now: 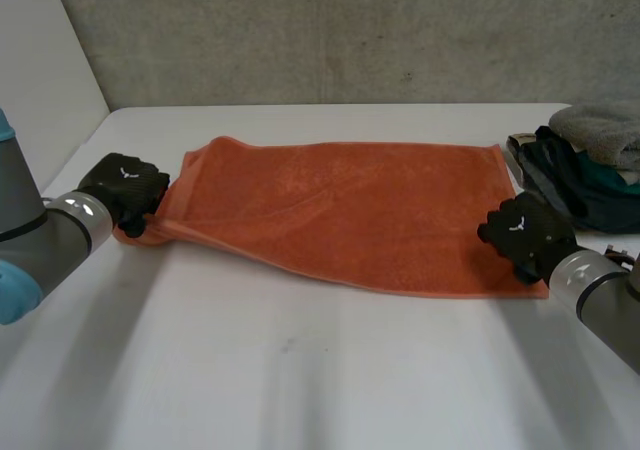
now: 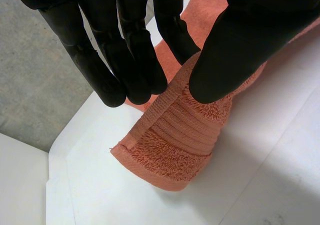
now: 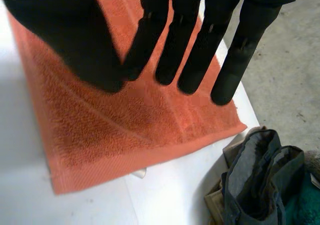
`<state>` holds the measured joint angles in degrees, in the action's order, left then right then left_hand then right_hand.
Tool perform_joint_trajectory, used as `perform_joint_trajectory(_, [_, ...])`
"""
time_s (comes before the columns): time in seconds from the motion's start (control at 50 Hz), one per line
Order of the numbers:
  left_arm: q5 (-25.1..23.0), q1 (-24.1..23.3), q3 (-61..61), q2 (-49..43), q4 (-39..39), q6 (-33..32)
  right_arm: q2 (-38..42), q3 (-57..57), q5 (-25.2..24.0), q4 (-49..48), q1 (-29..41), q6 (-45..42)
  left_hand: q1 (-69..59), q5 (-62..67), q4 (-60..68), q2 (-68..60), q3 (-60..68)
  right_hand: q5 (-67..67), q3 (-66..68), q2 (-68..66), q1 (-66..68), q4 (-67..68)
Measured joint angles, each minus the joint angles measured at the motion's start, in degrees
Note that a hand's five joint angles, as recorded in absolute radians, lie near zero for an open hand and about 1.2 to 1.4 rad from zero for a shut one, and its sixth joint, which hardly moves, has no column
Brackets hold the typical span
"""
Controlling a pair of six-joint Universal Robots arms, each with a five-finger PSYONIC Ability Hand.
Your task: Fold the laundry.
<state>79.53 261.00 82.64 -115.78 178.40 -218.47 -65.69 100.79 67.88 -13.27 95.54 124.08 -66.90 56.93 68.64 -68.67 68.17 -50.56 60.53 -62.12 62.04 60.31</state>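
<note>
Orange towel (image 1: pixel 340 210): lies lengthwise hand to hand; left corner pinched in left hand (image 1: pixel 125 190); right hand (image 1: pixel 525 232) straight-fingered over right end.

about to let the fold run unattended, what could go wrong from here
The left robot hand pinches just a corner of the towel; it could slip out when lifted.
The right robot hand is open over the other end, so pulling one side alone may skew the fold.
The clothes pile sits close to that end and could get snagged.
</note>
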Motion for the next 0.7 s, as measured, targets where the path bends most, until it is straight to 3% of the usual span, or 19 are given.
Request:
perform_joint_trajectory(0.06, [0.0, 0.2, 0.1, 0.2, -0.2, 0.0, 0.8, -0.1, 0.6, 0.2, -0.4, -2.4, 0.0, 0.0, 0.0, 0.0, 0.0, -6.7, 7.1, -5.5, 3.9, 7.7])
perform_joint_trajectory(0.18, [-0.4, 0.4, 0.8, 1.3, -1.1, 0.1, 0.5, -1.0, 2.5, 2.5, -1.8, -4.0, 0.0, 0.0, 0.0, 0.0, 0.0, -5.7, 6.1, -4.4, 3.1, 6.7])
perform_joint_trajectory(0.26, [-0.8, 0.2, 1.0, 2.3, -1.8, 0.1, -1.3, -1.6, 3.9, 6.8, -2.7, 1.1, 0.0, 0.0, 0.0, 0.0, 0.0, 25.2, -24.4, 27.1, -27.2, -24.2])
perform_joint_trajectory(0.32, [-0.8, -0.3, 0.3, 2.5, -2.1, 0.2, -2.2, -2.0, 4.5, 10.3, -3.0, 8.4, 0.0, 0.0, 0.0, 0.0, 0.0, 33.7, -32.6, 34.5, -34.2, -32.4])
perform_joint_trajectory(0.5, [0.6, -1.5, -5.9, 0.4, -4.2, 1.2, -1.6, -1.3, 4.0, 13.6, -3.7, 28.6, 0.0, 0.0, 0.0, 0.0, 0.0, 31.5, -32.4, 33.9, -33.9, -31.5])
perform_joint_trajectory(0.7, [2.9, -1.8, -15.3, -4.9, -10.6, 4.1, 1.2, 0.3, 3.6, 4.8, -3.5, 26.5, 0.0, 0.0, 0.0, 0.0, 0.0, 25.1, -25.3, 27.2, -27.5, -25.2])
